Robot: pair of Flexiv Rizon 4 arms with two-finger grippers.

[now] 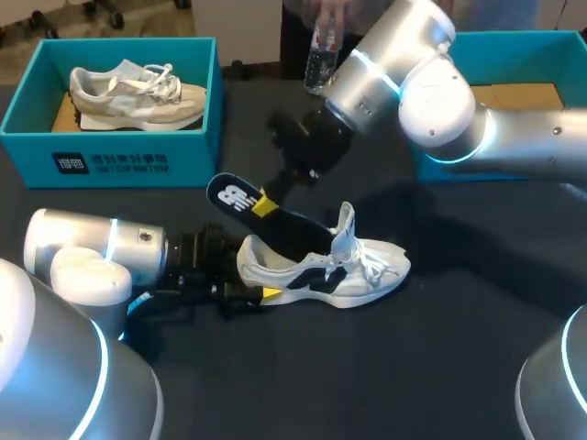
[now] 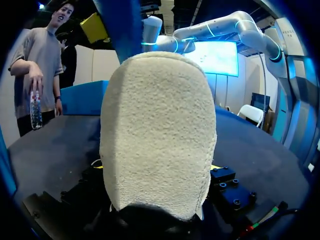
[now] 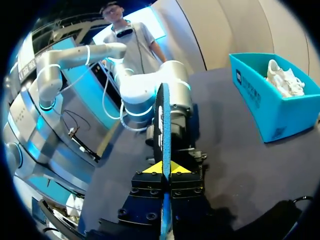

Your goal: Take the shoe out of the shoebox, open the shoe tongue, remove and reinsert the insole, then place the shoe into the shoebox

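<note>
A white shoe with black stripes (image 1: 339,270) lies on its sole in the middle of the dark table. My left gripper (image 1: 260,291) is at its heel. In the left wrist view the fuzzy cream heel (image 2: 157,125) fills the space between the fingers, with a yellow tip pressed to each side. A dark blue insole (image 1: 240,198) slants up out of the shoe's mouth, its front end still inside. My right gripper (image 1: 266,205) is shut on the insole's raised part. In the right wrist view the insole (image 3: 162,120) stands edge-on between the yellow tips of that gripper (image 3: 163,168).
A teal shoebox (image 1: 110,158) at the back left holds a beige shoe (image 1: 138,92); the box (image 3: 270,107) also shows in the right wrist view. A second teal box (image 1: 523,55) stands at the back right. A hand holds a clear bottle (image 1: 321,60) at the far edge.
</note>
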